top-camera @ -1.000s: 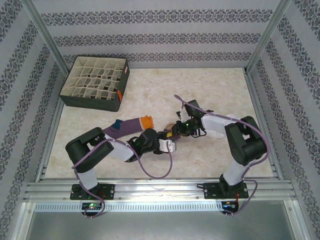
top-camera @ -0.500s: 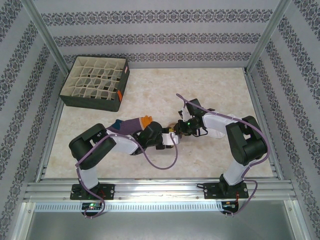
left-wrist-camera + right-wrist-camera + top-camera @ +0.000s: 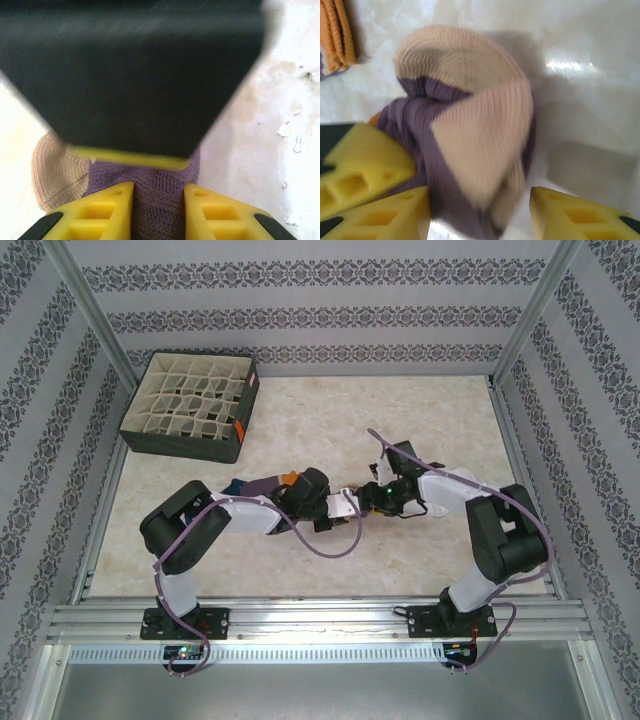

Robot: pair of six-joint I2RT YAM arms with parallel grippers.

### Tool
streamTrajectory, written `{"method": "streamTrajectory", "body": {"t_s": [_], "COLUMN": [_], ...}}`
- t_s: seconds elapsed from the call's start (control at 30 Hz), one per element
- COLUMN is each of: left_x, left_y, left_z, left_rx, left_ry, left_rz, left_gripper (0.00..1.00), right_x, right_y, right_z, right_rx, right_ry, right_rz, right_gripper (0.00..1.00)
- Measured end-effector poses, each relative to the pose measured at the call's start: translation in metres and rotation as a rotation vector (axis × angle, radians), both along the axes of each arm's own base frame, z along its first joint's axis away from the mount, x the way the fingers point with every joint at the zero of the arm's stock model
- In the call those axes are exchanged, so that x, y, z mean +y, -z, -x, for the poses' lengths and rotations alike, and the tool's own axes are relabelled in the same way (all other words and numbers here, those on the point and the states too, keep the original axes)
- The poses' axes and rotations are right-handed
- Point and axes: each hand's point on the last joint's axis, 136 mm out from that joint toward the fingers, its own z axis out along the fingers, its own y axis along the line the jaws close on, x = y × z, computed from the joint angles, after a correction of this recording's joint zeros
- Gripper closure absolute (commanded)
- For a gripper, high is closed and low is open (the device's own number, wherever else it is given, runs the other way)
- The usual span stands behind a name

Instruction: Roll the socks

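Note:
A purple sock with tan patches [image 3: 470,125] is bunched into a roll on the table, between my two grippers near the middle. My left gripper [image 3: 159,200] is shut on the roll's purple knit [image 3: 160,200], with the tan part [image 3: 55,175] to its left. My right gripper [image 3: 480,215] straddles the roll with its jaws wide and a gap at the right finger. From above, the left gripper [image 3: 343,506] and right gripper [image 3: 372,498] meet tip to tip. A second purple sock [image 3: 262,484] with an orange toe [image 3: 292,478] lies flat behind my left arm.
A dark box with beige grid dividers [image 3: 185,445] stands at the table's back left. The orange toe of the flat sock [image 3: 340,35] lies close to the roll. Metal frame rails run along the table's sides and near edge.
My left gripper moved toward the back and closed on the rolled sock. My right gripper opened and let go of it, shifting slightly right.

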Motion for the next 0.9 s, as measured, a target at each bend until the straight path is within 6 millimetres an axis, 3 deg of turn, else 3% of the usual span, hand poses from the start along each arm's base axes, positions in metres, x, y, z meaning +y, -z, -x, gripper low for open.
{"method": "streamTrajectory", "body": {"t_s": [0.33, 0.63, 0.9], "left_x": [0.003, -0.003, -0.001], "left_y": [-0.009, -0.014, -0.011], "left_z": [-0.008, -0.011, -0.012], "left_rx": [0.358, 0.714, 0.857], "left_ry": [-0.007, -0.030, -0.083], "left_rz": [0.136, 0.261, 0.293], "left_gripper": [0.76, 0.77, 0.78], "right_x": [-0.028, -0.021, -0.005], "right_y": [-0.038, -0.033, -0.010], "right_z": [0.007, 0.000, -0.014], "right_rx": [-0.101, -0.149, -0.122], "right_ry": [0.098, 0.096, 0.053], "right_rz": [-0.049, -0.040, 0.006], "right_gripper": [0.42, 0.42, 0.45]}}
